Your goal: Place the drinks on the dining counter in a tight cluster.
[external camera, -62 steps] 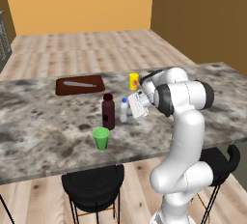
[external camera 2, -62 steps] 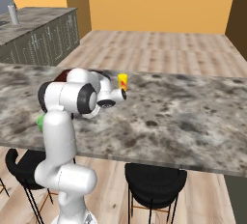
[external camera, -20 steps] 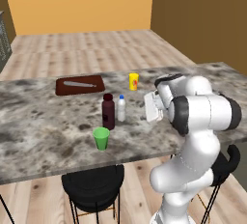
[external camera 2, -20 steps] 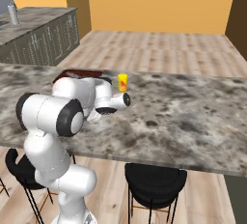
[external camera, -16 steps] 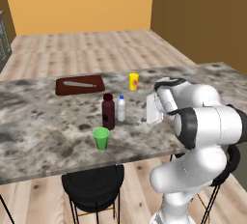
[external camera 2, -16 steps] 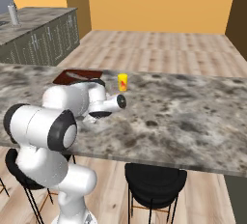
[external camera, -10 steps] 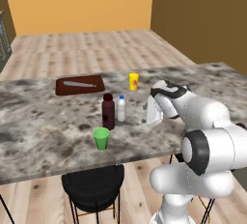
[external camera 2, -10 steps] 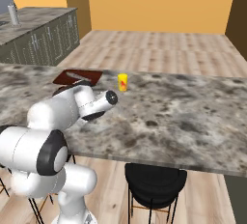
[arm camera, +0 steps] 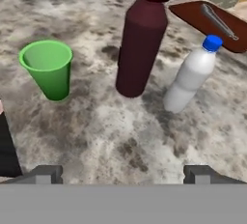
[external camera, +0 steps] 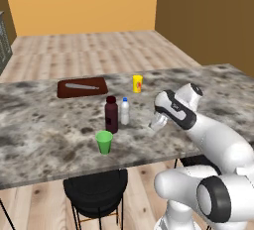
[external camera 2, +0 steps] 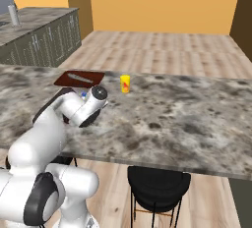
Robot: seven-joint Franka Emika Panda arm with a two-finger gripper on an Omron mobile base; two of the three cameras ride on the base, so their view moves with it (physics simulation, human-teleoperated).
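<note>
Two drinks stand side by side on the dining counter (external camera: 44, 130): a tall maroon bottle (external camera: 111, 115) and, just right of it, a small clear blue-capped water bottle (external camera: 125, 111). In the hand view the maroon bottle (arm camera: 142, 39) and water bottle (arm camera: 190, 76) stand upright ahead of me on the marbled top (arm camera: 120, 136). My gripper (external camera: 154, 123) hangs low over the counter a short way right of the water bottle, apart from it. It is open, its fingertips (arm camera: 46, 174) spread wide with nothing between them.
A green cup (external camera: 104, 142) stands in front of the maroon bottle, also at the left of the hand view (arm camera: 48, 68). A yellow cup (external camera: 137, 83) and a brown cutting board (external camera: 82, 86) with a knife lie farther back. Black stools (external camera: 96, 194) sit below the counter's near edge.
The arm has folded down and drawn back, bringing the hand lower over the counter to the right of the water bottle. The water bottle has shifted slightly left; the maroon bottle and cups have not moved.
</note>
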